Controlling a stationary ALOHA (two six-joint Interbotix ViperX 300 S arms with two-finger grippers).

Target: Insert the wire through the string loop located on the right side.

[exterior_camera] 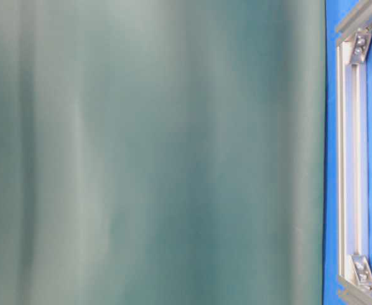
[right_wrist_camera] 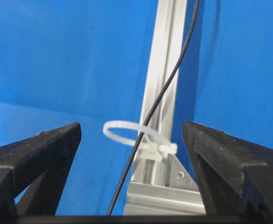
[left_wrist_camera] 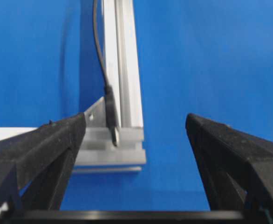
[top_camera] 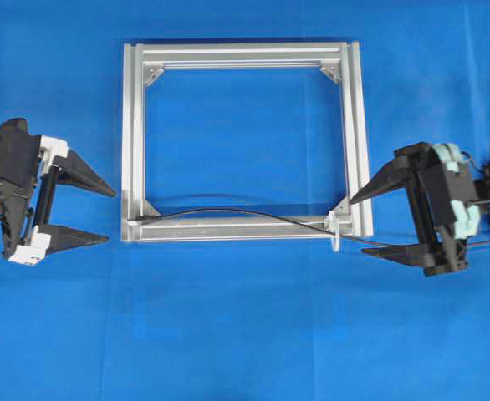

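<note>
No brand, label or writing can be read on any surface in these views.

In the overhead view the left gripper (top_camera: 103, 215) sits at the left edge of the picture, its two black fingers pointing right toward the silver frame (top_camera: 133, 142) and spread wide apart with nothing between them; it stands apart from the frame's left bar. The right gripper (top_camera: 369, 225) sits at the right edge, fingers pointing left, likewise spread wide and empty; its upper fingertip lies just beside the frame's lower right corner.

The wire (top_camera: 228, 212) lies along the frame's bottom bar in the lower middle of the overhead picture; its thicker tip rests at the lower left corner of the frame, and from there it arcs gently rightward, crosses the lower right corner and runs on toward the right gripper's lower finger. The string loop (top_camera: 334, 230) stands on the bottom bar near the lower right corner, and the wire passes through it; the right wrist view shows this plainly, the whitish loop (right_wrist_camera: 136, 134) in the centre of the picture with the wire (right_wrist_camera: 160, 100) threaded through its ring, the gripper's fingers (right_wrist_camera: 38, 158) on either side and clear of both.

In the left wrist view the wire's tip (left_wrist_camera: 110, 112) rests against the frame's corner, at centre left, between the parted fingers (left_wrist_camera: 43, 149) and untouched by them.

The table-level view is filled by a blurred grey-green surface; only a strip of the frame (exterior_camera: 351, 159) shows at the right edge.
</note>
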